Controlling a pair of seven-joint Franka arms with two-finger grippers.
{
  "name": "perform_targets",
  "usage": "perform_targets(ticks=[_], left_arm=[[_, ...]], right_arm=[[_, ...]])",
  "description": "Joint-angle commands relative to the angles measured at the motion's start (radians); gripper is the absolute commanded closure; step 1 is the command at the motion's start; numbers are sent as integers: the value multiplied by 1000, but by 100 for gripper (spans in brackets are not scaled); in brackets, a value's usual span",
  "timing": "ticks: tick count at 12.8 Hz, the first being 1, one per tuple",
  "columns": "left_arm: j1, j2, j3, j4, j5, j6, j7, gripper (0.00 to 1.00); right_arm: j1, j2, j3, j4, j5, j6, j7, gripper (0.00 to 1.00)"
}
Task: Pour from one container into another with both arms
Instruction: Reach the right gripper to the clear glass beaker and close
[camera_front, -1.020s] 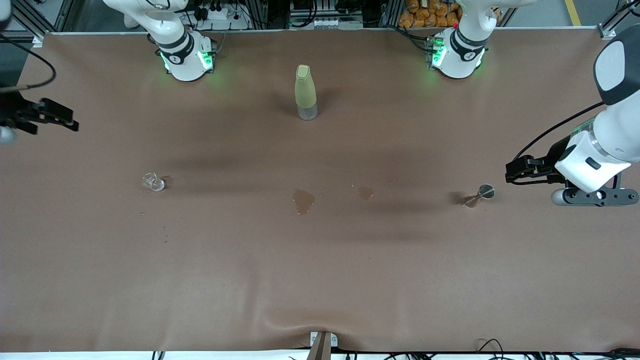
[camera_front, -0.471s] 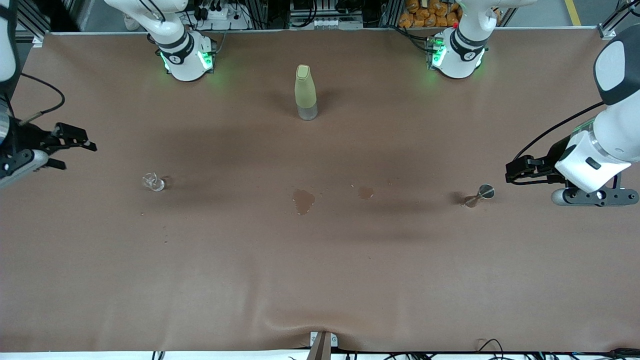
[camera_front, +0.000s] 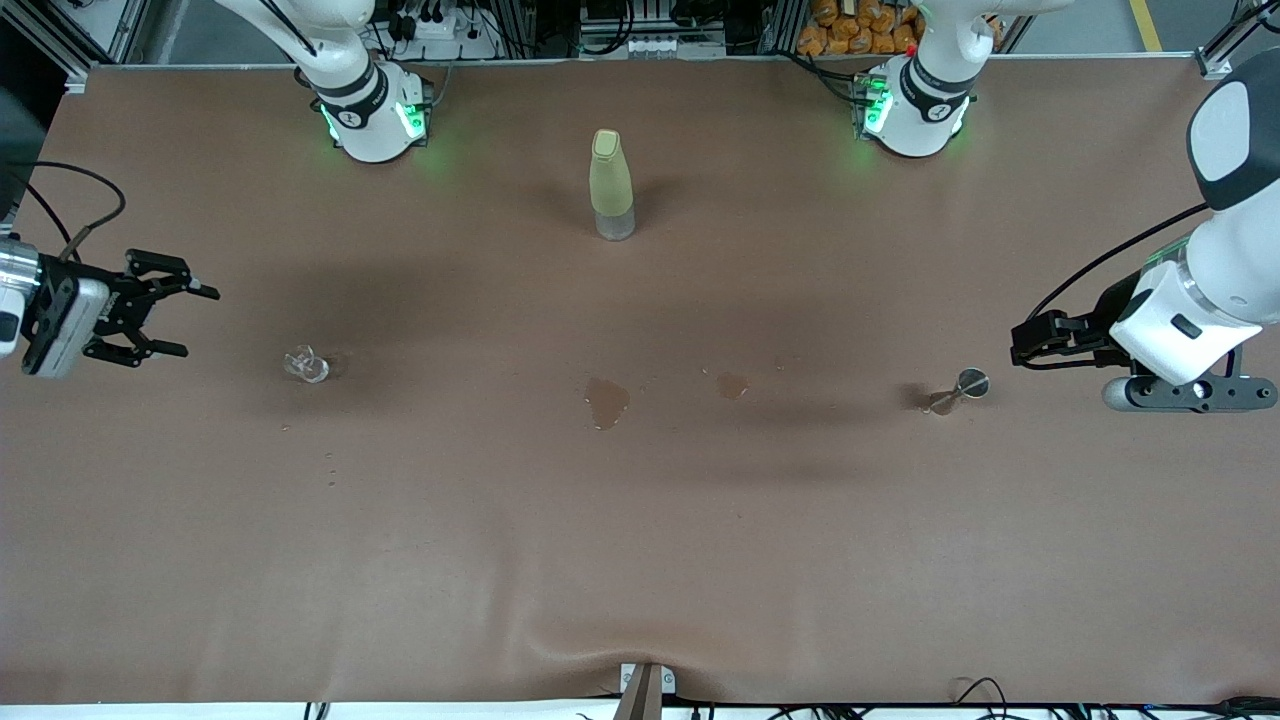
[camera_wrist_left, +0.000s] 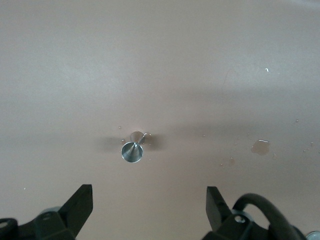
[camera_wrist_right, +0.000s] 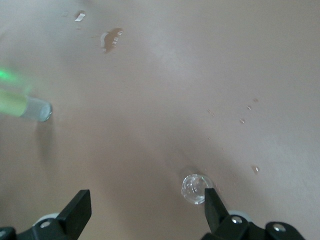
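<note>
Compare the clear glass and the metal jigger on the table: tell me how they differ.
The clear glass is transparent, while the metal jigger is shiny steel. The glass stands toward the right arm's end of the table, near the open right claw; the jigger stands toward the left arm's end, near the open left claw. The glass looks round and squat; the jigger is a narrow double cone. Both are small, stand free on the brown table, and neither is gripped.

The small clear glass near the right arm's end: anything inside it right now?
The small clear glass cup looks empty, with brown table showing through it. A thin film of clear liquid cannot be ruled out. Neither pincer touches it.
</note>
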Motion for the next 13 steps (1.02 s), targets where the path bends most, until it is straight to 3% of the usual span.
perform_targets(ticks=[1, 8, 11, 13], left_arm=[[0, -18, 3, -3, -4, -6, 0, 0], [2, -21, 3, -3, -2, -6, 1, 0], [9, -21, 3, -3, -9, -6, 110, 0], [19, -22, 4, -3, -25, -6, 197, 0]], right_arm=[[-94, 63, 10, -61, 152, 7, -316, 0], [-220, 362, 11, -30, 378, -81, -841, 0], [-227, 561, 10, 132, 418, -208, -973, 0], [-239, 640, 13, 180, 430, -219, -1059, 0]])
